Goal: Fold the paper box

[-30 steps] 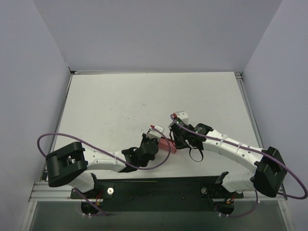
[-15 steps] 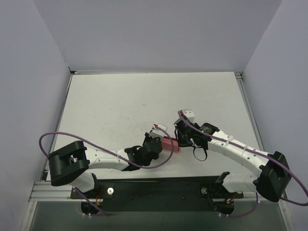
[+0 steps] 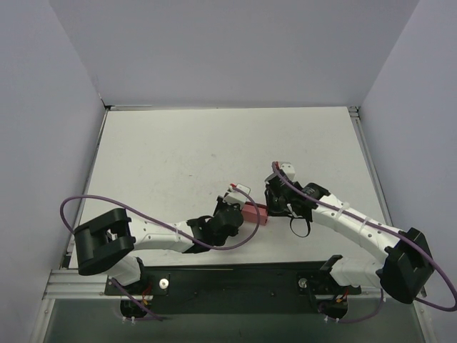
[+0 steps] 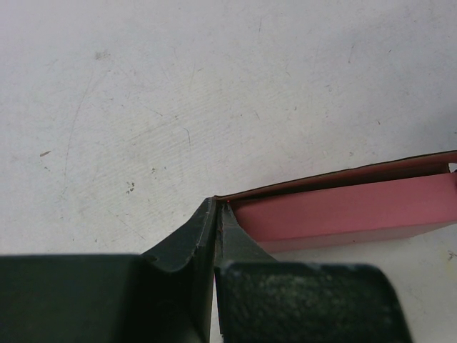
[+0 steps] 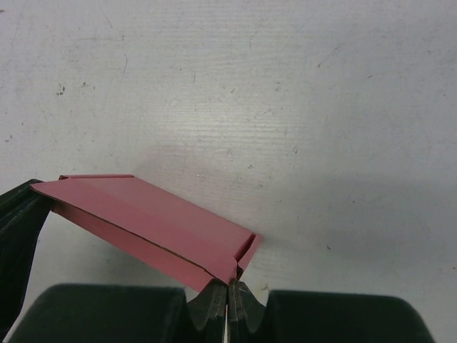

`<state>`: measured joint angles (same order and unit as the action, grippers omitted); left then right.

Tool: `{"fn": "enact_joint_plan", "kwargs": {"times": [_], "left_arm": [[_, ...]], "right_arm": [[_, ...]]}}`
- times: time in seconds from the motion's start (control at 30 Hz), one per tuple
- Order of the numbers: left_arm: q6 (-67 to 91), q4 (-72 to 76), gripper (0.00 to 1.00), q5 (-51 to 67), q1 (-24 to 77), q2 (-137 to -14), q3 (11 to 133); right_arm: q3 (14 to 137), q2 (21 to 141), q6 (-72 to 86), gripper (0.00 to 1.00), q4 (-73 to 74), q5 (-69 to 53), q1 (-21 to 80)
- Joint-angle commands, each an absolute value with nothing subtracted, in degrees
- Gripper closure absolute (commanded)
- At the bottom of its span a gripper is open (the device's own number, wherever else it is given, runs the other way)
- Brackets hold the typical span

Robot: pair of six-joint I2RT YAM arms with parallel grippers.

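Paper box (image 3: pixel 255 212) was held between your arms, near front of table (image 3: pixel 178 157): left gripper (image 4: pixel 215 214) clamped one end, right gripper (image 5: pixel 228 288) pinched opposite corner. Looked mid-fold; next you probably needed ends eased inward.

Flat white tabletop (image 3: pixel 214 143) w/ faint scuffs & dark specks fills the middle. Plain pale grey-lilac walls (image 3: pixel 235 50) on 3 sides: back, left, right. Silver metal rail (image 3: pixel 71 288) along near edge. Light even, soft shadows.
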<state>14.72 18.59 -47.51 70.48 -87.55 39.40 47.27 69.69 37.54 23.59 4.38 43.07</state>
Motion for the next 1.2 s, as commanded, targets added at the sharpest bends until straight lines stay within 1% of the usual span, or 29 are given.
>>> {"fn": "enact_joint_plan", "kwargs": {"times": [0.0, 0.37, 0.7, 0.97, 1.17], "left_arm": [[15.6, 8.3, 1.00, -40.2, 71.5, -91.3, 38.2], [15.3, 8.1, 1.00, -40.4, 71.5, -92.4, 38.2], [15.3, 7.6, 1.00, -40.8, 71.6, -92.7, 39.0], [16.7, 6.3, 1.00, -40.4, 71.6, -91.8, 40.3], [17.4, 6.0, 1.00, -40.0, 71.6, -91.9, 40.8]], "right_arm": [[46.8, 67.5, 39.0, 1.00, 18.6, 0.4, 41.8], [45.1, 66.2, 40.2, 1.00, 16.4, -3.9, 39.6], [43.9, 65.9, 39.8, 1.00, 16.0, -4.3, 38.8], [40.0, 64.6, 37.7, 1.00, 18.9, 1.5, 39.4], [38.7, 66.5, 38.0, 1.00, 19.9, 8.0, 43.5]]}}
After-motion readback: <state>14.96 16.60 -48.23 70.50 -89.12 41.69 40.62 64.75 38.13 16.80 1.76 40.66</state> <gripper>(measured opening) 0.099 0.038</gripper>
